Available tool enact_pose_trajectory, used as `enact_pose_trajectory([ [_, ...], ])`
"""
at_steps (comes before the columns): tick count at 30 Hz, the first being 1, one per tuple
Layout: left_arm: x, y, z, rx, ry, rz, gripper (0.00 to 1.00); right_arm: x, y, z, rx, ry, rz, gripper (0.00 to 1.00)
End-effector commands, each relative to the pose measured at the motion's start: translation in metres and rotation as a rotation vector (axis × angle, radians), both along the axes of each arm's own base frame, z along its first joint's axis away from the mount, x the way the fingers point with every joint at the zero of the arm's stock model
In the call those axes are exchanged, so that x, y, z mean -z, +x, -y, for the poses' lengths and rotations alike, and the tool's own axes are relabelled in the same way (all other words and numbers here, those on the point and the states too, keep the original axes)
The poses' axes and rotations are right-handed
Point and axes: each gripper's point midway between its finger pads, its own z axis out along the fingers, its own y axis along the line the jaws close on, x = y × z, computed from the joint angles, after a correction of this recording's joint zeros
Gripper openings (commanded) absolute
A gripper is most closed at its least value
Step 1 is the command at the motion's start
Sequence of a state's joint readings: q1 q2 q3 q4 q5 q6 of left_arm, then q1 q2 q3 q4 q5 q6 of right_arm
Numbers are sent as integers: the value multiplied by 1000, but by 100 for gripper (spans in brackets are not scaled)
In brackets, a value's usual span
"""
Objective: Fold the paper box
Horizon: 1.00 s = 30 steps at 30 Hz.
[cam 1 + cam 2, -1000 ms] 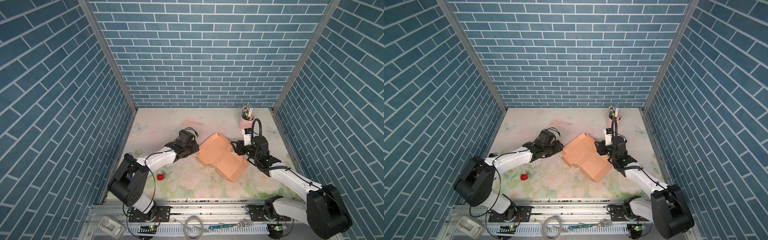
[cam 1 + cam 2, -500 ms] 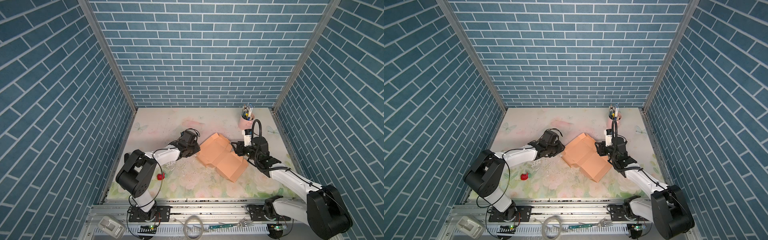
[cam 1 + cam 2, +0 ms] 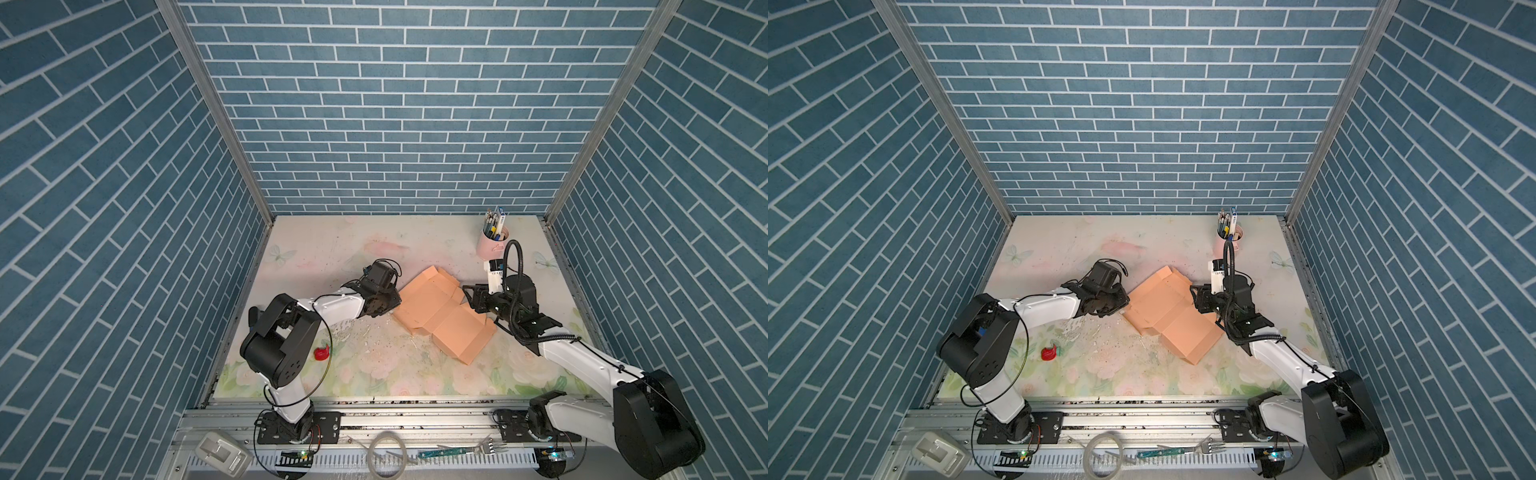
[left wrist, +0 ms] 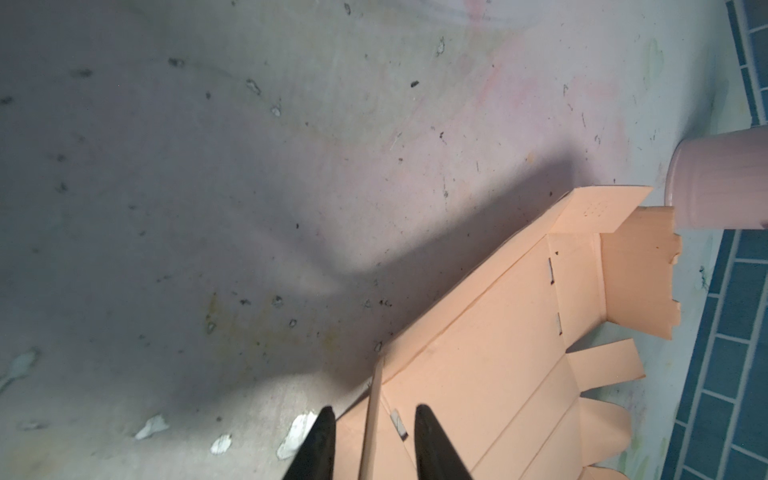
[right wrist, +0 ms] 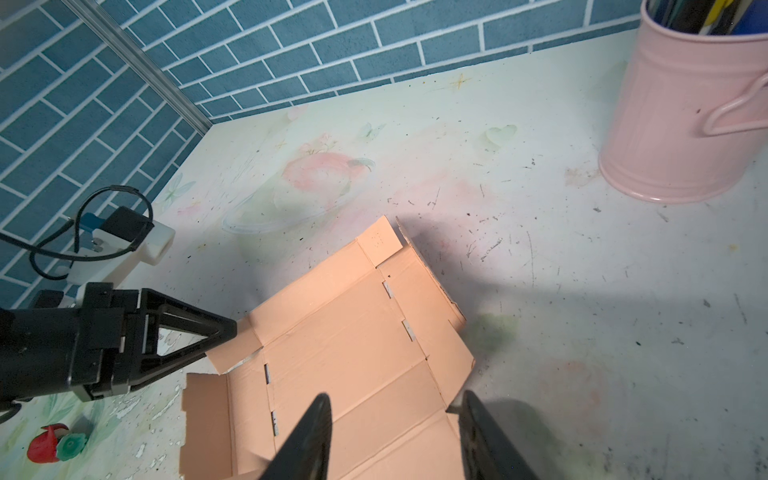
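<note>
Narrowed since earlier, left tool (image 4: 374, 409) straddles paper box (image 4: 490, 332) flap unclamped; right tool (image 5: 395, 395) gapes, both cropped at frame edge.

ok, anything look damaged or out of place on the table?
Table cover is flaking: white chips in front of the paper box. The box's flap nearest the pink cup looks ragged, maybe torn.

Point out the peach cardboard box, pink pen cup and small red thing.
peach-orange cardboard box sheet (image 3: 432, 305): a top view, central panel.
pink metal pen cup (image 5: 673, 124): right wrist view, side wall.
small red object (image 3: 321, 353): a top view, its middle.
</note>
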<state>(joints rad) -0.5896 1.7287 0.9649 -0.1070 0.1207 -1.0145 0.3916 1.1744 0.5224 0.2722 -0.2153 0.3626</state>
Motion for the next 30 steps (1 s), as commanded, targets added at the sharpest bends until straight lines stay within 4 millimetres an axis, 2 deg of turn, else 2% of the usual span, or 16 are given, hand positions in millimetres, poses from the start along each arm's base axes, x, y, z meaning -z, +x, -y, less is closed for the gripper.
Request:
enact_pose_trajectory([
  [1,0,0,6,-3,-6,-8,31,-1,-3,-1,1,22,0,50],
  [6,2,-4,13,-5,-21,-13,19,-2,-3,1,9,21,0,50],
  [12,1,-5,14,10,-7,-18,0,-8,-3,0,6,20,7,49],
  [19,-27,2,15,153,60,6,0,-19,1,-2,-18,-19,1,49],
  [24,-21,2,12,283,-5,-63,0,-23,1,-1,-10,-24,3,49],
  [30,-39,-2,0,431,48,-51,0,-22,-1,1,-10,-35,-11,49],
])
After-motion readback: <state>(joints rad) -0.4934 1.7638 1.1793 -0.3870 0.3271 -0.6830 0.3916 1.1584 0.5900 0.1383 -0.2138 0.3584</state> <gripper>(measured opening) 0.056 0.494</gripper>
